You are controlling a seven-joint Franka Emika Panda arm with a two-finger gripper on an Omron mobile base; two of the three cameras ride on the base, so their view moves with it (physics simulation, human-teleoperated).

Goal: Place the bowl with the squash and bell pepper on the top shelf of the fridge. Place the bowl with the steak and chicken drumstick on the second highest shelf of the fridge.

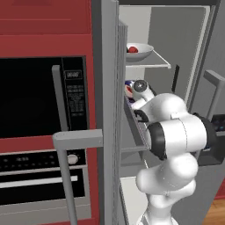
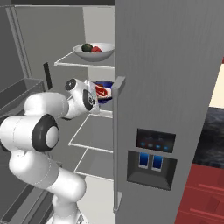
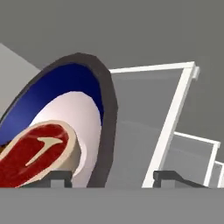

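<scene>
White bowl with squash [image 2: 87,47] and bell pepper [image 2: 96,49] rests on the top shelf [image 2: 70,64]. At 6 o'clock of it, the blue-rimmed bowl [image 2: 104,90] carrying the steak [image 3: 35,153] sits at the second highest shelf [image 2: 104,113]. Gripper [image 3: 111,178] jaws stand apart, straddling the bowl's rim; actual contact cannot be judged.

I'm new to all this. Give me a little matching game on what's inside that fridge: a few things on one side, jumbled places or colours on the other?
Things:
1. white bowl
2. blue-rimmed bowl
3. bell pepper
4. steak

Descriptions:
A. red lump beside a dark green one
B. on the top shelf
C. flat red piece with a pale edge
D. second shelf, by the gripper

Pairs: 1-B, 2-D, 3-A, 4-C
</scene>
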